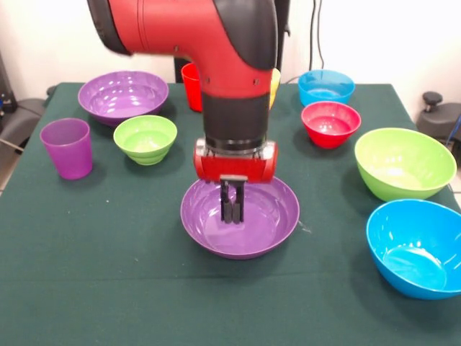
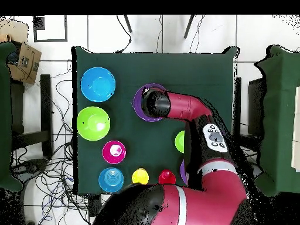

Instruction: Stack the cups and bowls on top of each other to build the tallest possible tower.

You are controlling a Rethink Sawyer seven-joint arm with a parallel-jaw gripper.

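Nearest us we count one blue bowl (image 1: 416, 247), then two purple bowls, the front one (image 1: 240, 216) with clenched jaws inside it.

No legible text, labels, brand marks, numbers or signs appear in either view, on the arm, the bowls, the cups or the tabletop.

A dark green cloth-covered table (image 1: 86, 288) holds glossy round plastic bowls: two purple (image 1: 266, 223) (image 1: 122, 95), two lime green (image 1: 405, 162) (image 1: 145, 138), two blue (image 1: 418, 247) (image 1: 325, 86), one red (image 1: 330, 122). A translucent purple tumbler (image 1: 67, 148) stands there too. The robot arm (image 1: 230, 58) is red and black.
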